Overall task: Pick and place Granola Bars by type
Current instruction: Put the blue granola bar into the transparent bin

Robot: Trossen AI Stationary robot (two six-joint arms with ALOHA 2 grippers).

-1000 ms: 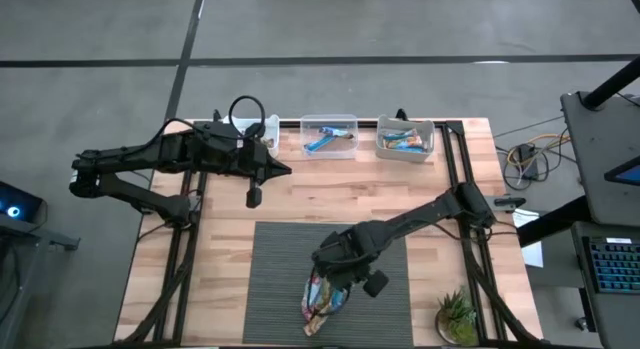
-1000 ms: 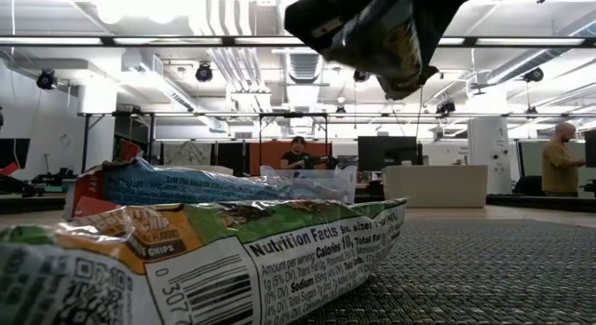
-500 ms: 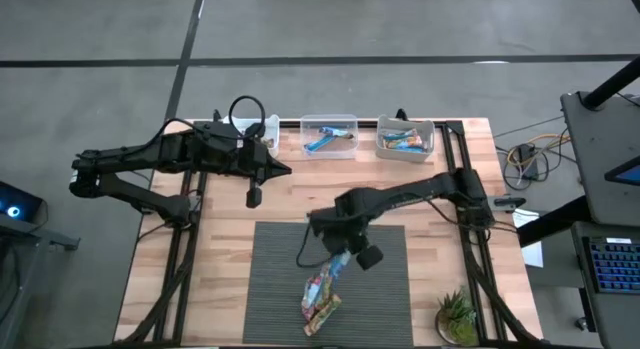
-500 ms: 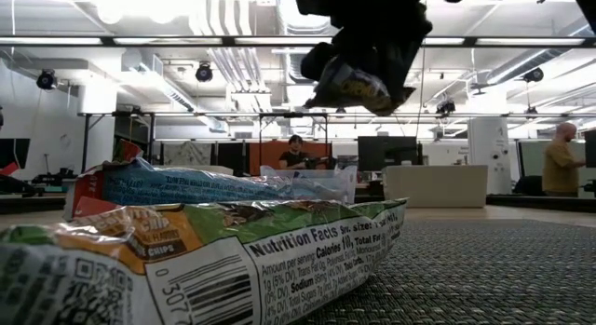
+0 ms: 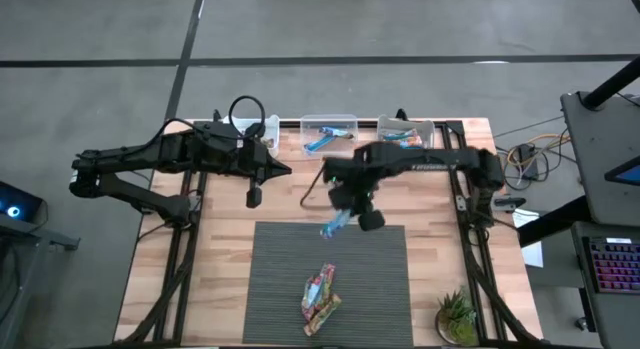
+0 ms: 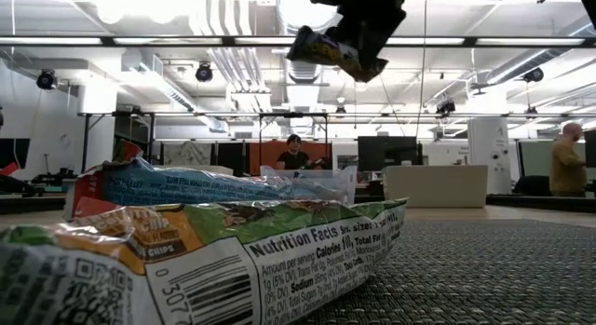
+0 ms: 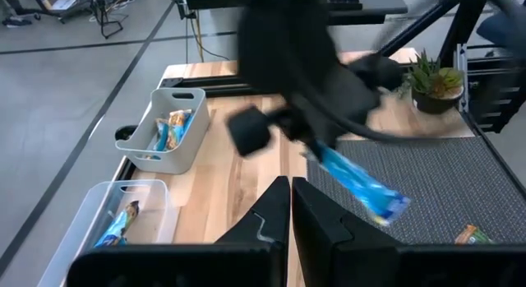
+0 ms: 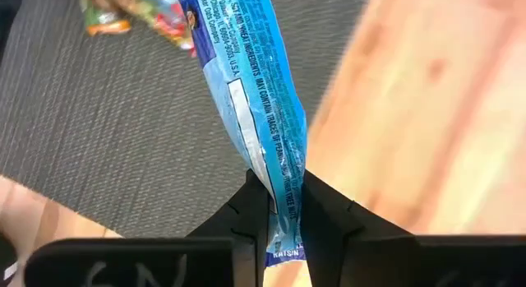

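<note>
My right gripper (image 5: 343, 211) hangs over the bare wood just beyond the far edge of the dark mat (image 5: 280, 279), shut on a light blue granola bar (image 5: 334, 225). Other bars, multicoloured and blue, lie in a small heap (image 5: 320, 299) on the mat near the front; they fill the low view's foreground (image 6: 214, 260). A clear bin (image 5: 328, 136) holds blue bars and a white bin (image 5: 405, 137) holds mixed-colour ones. My left gripper (image 5: 254, 197) waits shut at the far left, above the table. My right gripper pinches the blue bar near one end (image 8: 283, 188) between its two fingers, which lie across it; the wrapper's end seam (image 8: 283, 252) sticks out behind them. The fingers come steeply from above. The bar hangs slanting below them, clear of mat and table.
The two bins stand side by side at the table's far edge, with a cable loop (image 5: 248, 114) to their left. A small potted plant (image 5: 457, 317) sits at the near right corner. Bare wood lies between mat and bins. People stand in the room behind.
My right gripper has risen from the heap on the mat and swung toward the table's far edge, rolling as it went. It has stayed shut on the blue bar, which is now lifted clear and over the wood. The other bars have stayed on the mat.
</note>
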